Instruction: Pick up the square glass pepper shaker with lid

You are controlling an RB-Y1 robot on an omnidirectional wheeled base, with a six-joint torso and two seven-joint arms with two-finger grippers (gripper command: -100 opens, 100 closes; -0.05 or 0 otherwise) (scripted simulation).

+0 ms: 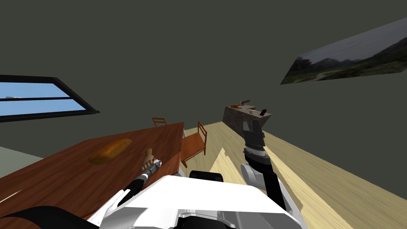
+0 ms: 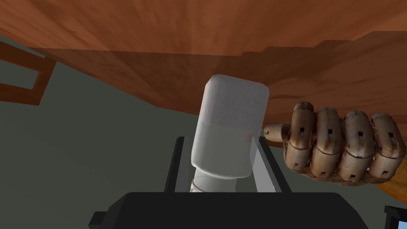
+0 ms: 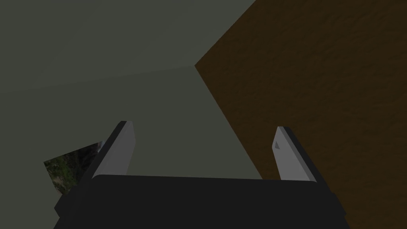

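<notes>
Status: grasp looks made. Left tool [image 2: 219, 138] is pinching the pepper shaker [image 2: 230, 127]. The shaker has a white, frosted body, and both blades press on its sides. It sits just beside the wooden fist figure [image 2: 344, 149] and isn't touching it as far as I can see. The fist sits on the brown wood tabletop [image 2: 159, 32]. Can't tell whether the shaker is clear of the tabletop. My read: reach and close done, lift left. Watch the fist on the way up, the gap is small. Right tool [image 3: 204, 125] is spread, holds nothing, and is raised well away from the fist, off the tabletop. Bread loaf [image 1: 110, 151] lies further along from the fist, out of play.
</notes>
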